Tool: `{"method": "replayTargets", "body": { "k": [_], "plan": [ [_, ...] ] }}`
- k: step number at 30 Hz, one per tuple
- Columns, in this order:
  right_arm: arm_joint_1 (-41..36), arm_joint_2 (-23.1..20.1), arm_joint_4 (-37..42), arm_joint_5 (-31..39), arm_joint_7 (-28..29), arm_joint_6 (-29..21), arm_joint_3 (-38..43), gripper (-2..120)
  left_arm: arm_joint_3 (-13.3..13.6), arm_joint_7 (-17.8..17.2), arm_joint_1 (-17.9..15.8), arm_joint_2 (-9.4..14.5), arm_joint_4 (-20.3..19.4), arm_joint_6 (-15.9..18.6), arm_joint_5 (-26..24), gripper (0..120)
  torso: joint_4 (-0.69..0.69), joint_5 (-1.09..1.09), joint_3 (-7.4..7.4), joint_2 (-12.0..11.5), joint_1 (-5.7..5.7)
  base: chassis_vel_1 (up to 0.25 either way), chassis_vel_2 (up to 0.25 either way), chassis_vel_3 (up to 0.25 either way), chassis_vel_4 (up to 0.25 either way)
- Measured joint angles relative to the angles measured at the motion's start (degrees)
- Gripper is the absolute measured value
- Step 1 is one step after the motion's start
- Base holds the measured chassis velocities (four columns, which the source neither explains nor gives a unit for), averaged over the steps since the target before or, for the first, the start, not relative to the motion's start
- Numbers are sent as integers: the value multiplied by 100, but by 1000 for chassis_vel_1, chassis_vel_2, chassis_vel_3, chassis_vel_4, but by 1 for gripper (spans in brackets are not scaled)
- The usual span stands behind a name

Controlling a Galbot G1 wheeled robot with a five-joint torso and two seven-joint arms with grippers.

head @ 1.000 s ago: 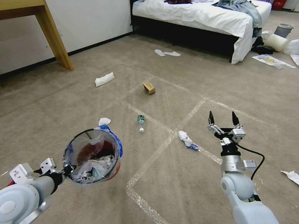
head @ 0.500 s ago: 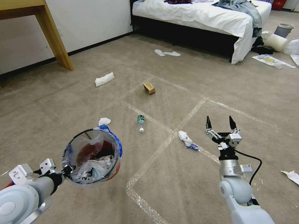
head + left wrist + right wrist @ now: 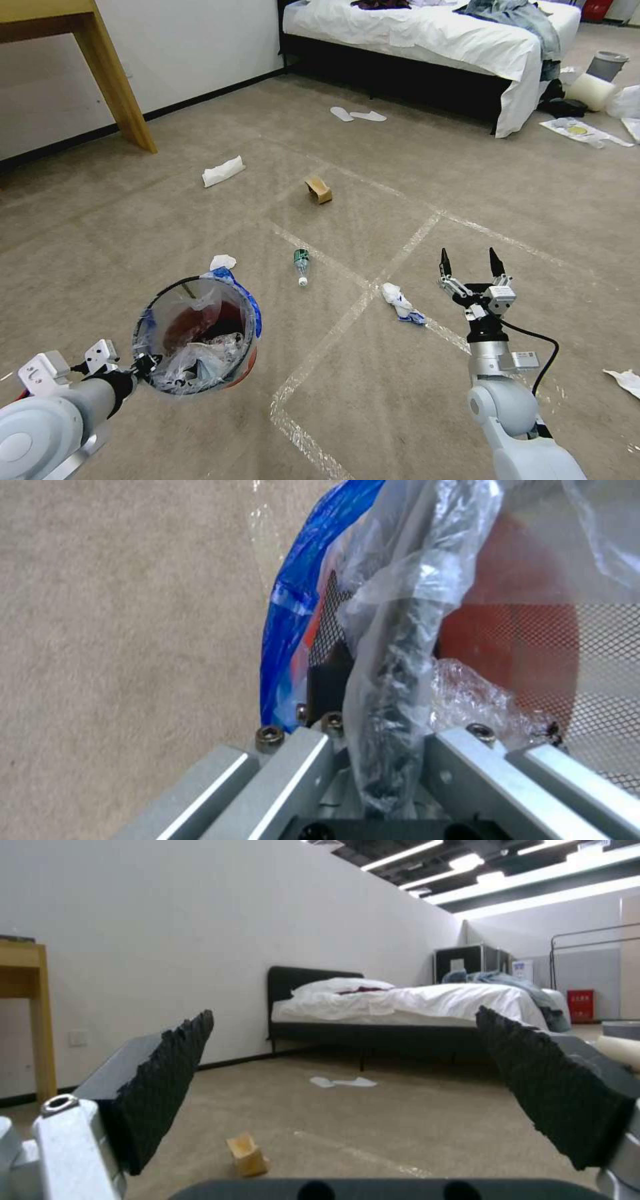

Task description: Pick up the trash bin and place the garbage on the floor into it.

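trash bin (image 3: 197, 337) held up off the carpet by the left gripper (image 3: 137, 365), right gripper (image 3: 468, 263) hanging wide open over the floor (image 3: 373, 373)

the bin sits low on the robot's left side, clear liner with a blue edge (image 3: 293, 595) bunched over the rim, some trash already inside; in the left wrist view the gripper (image 3: 373, 730) is clenched on the rim and liner. just right of it, past a tape line, a crumpled tissue with a blue scrap (image 3: 401, 301) lies near the right gripper, not touching. a green-labelled bottle (image 3: 301, 264) is a bit further out, another white tissue (image 3: 223, 262) just beyond the bin, a brown carton (image 3: 319, 189) and a folded white paper (image 3: 223, 171) well beyond, bed (image 3: 427, 33) at the back
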Motion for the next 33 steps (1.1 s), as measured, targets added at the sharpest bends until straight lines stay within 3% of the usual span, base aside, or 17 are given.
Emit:
{"method": "replayTargets", "body": {
  "k": [33],
  "plan": [
    [-124,78,-70,-303,18,208,70,100,-7,0,-2,-26,6,-7,27,0,-1,-1,0,0,0,-93,95,96,-97]
  ]
}}
